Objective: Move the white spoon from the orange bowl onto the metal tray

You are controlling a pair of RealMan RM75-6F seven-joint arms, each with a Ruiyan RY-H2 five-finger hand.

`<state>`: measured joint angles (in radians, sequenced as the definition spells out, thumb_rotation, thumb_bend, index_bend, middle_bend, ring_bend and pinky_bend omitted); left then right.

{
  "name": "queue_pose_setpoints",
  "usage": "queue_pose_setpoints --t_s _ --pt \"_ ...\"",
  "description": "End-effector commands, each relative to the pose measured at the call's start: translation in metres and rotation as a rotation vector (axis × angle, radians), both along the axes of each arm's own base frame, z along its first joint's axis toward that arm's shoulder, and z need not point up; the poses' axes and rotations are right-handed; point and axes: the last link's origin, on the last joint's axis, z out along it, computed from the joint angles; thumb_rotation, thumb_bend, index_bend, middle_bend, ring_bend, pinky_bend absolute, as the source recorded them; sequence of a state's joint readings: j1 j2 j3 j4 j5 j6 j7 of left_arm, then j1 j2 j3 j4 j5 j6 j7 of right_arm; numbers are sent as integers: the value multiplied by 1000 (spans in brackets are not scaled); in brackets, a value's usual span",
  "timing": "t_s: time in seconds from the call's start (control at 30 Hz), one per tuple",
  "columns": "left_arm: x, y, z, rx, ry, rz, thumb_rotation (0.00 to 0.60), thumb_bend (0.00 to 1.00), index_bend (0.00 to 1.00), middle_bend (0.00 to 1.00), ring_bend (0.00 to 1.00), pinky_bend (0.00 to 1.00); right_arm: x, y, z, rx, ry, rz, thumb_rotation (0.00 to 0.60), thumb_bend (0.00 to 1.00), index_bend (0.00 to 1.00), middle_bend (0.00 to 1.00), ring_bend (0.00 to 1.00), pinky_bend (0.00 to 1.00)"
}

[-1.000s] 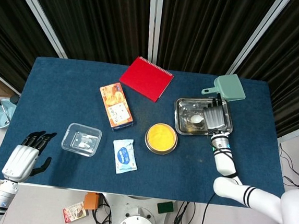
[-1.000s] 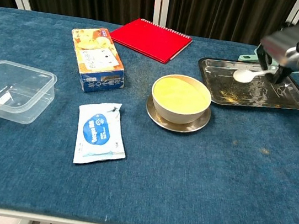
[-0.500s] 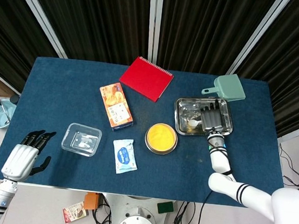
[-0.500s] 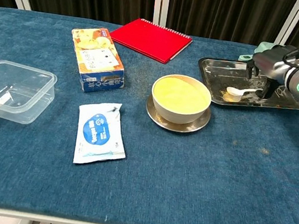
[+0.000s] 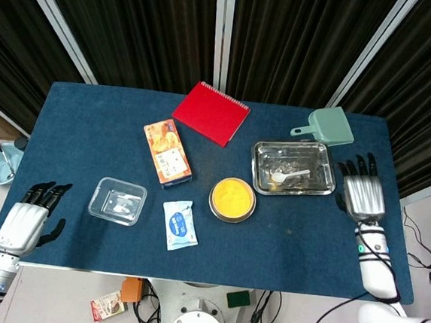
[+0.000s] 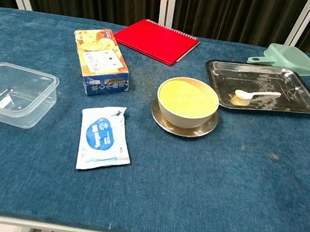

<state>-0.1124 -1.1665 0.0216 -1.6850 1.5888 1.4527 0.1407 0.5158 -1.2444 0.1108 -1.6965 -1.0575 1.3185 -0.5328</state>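
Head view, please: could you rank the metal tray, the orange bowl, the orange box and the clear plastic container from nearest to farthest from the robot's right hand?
From the right hand:
1. Metal tray, just beside it, holding the white spoon.
2. Orange bowl, mid-table.
3. Orange box, left of centre.
4. Clear plastic container, far left.

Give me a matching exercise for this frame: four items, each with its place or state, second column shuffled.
Column 1:
1. spoon
2. bowl
3. notebook
4. right hand

Column 2:
A. lies closed at the table's far edge
B. open, holding nothing, right of the tray
C. lies in the tray
D. sits on a saucer, no spoon in it

Pairs: 1-C, 2-D, 3-A, 4-B
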Motion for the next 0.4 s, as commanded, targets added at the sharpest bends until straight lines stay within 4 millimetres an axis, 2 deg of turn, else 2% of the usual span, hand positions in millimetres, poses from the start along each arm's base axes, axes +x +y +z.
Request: queue_pose_setpoints --t_s 0.03,0.2,0.3,0.4 --pt "-7 -1 4 44 57 19 600 392 107 172 113 135 -35 71 28 -15 -146 -3 600 180 154 132 8 0" --pt "-14 -9 9 103 120 40 600 392 107 172 113 136 -58 112 31 -17 -207 35 600 176 66 70 0 0" --pt "-16 -15 9 113 112 43 600 392 107 172 113 134 -65 128 27 -24 -236 52 600 177 61 67 0 0" --pt "-16 -21 8 118 105 40 600 391 107 172 113 135 -68 134 23 -24 -263 64 600 181 61 67 0 0"
